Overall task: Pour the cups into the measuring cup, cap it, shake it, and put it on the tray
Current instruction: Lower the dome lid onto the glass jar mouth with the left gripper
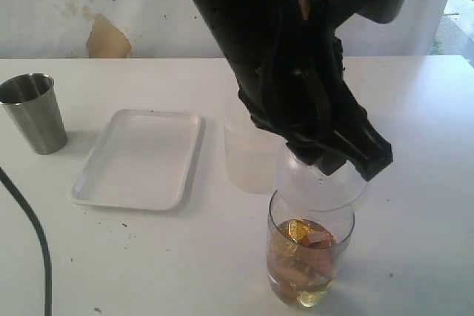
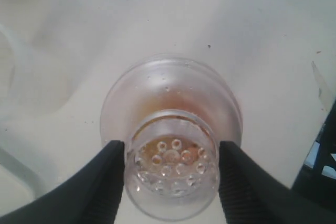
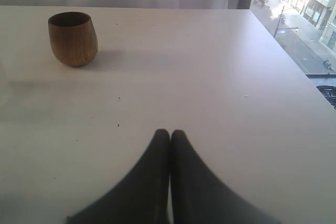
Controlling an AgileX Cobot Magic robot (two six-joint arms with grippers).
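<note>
Though hidden behind the arm in exterior view, wooden cup (image 3: 73, 39)

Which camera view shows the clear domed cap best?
The left wrist view: the clear domed cap fills the frame from above, held at its perforated neck by the left gripper. The exterior view shows its side over the measuring cup, partly hidden by the arm. The right wrist view does not show it.

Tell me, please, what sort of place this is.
Probably an upper-floor indoor test room: a plain white table, a street seen far below past its edge, and a tray laid out for practice.
</note>
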